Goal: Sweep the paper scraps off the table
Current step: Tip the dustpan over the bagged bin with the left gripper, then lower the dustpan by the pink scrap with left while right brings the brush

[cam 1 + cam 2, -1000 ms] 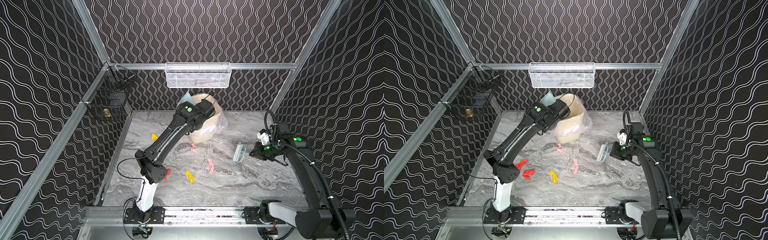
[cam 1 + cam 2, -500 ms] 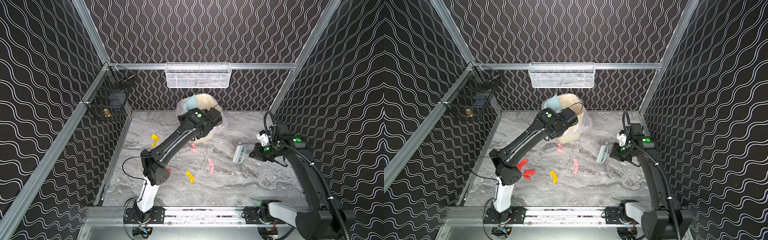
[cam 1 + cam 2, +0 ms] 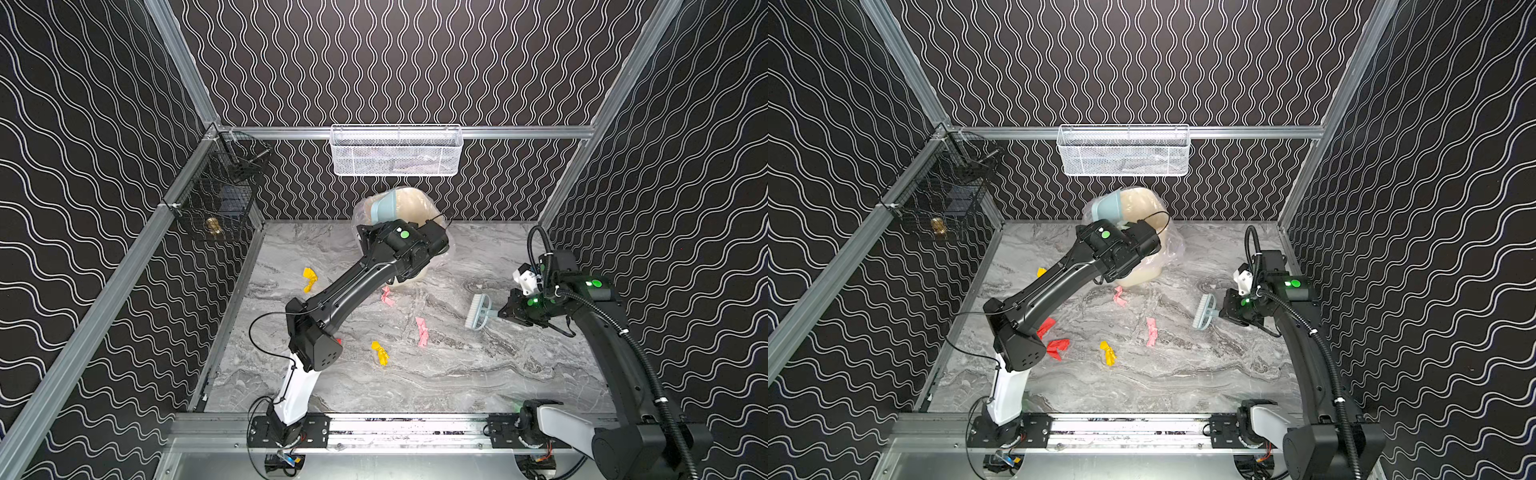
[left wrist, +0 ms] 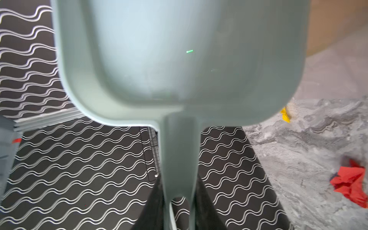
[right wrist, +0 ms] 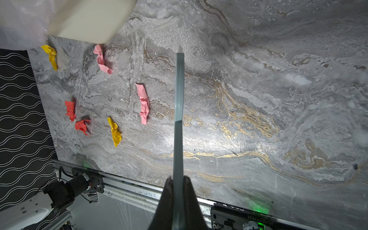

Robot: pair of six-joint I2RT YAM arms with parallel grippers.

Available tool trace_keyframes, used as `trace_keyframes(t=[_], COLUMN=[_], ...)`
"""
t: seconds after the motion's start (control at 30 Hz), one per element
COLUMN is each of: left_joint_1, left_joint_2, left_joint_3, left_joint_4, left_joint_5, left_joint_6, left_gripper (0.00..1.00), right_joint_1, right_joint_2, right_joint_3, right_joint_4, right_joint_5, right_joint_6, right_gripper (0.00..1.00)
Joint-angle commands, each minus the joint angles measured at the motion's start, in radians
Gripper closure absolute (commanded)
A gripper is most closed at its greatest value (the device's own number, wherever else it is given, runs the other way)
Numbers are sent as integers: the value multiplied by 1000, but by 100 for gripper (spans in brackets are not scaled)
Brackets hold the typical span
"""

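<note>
The table [image 3: 457, 374] has six paper scraps [image 5: 144, 103] strewn over its left half, so plenty to go, with the left gripper [image 4: 179, 185] closed snug on the empty dustpan [image 4: 179, 59] and the right gripper [image 5: 178, 179] clamped tight on the brush [image 3: 478, 311].

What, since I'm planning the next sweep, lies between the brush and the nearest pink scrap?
Only bare table separates the brush from that pink scrap, in both top views.
</note>
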Motion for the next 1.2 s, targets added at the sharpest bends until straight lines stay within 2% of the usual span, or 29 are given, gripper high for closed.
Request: trace_keyframes(t=[0.0, 0.13, 0.33, 0.43, 0.53, 0.7, 0.87, 1.0, 1.17], left_joint_1=[0, 0, -5, -18, -31, -82, -179, -234, -281], left_joint_2=[2, -3, -28, -47, -87, -199, -320, -423, -530], left_joint_3=[3, 23, 108, 139, 114, -24, -209, -375, -594], left_joint_4=[17, 18, -6, -42, -72, -58, -12, 49, 143], left_joint_5=[-33, -21, 85, 197, 323, 514, 627, 739, 848], left_joint_6=[39, 28, -66, -164, -278, -430, -536, -613, -687], left_gripper=[100, 100, 100, 100, 100, 100, 100, 100, 100], right_joint_1=[2, 2, 12, 76, 207, 354, 426, 452, 453], right_joint_2=[-10, -14, -13, -12, -4, 33, 94, 139, 190], right_joint_3=[-5, -17, -28, -42, -54, -81, -107, -135, -151], right_joint_4=[11, 20, 51, 95, 161, 286, 385, 446, 417], right_joint_5=[-7, -17, -73, -87, -77, -113, -156, -173, -144], right_joint_6=[-1, 2, 3, 29, 96, 180, 214, 248, 243], right_gripper=[100, 100, 100, 100, 100, 100, 100, 100, 100])
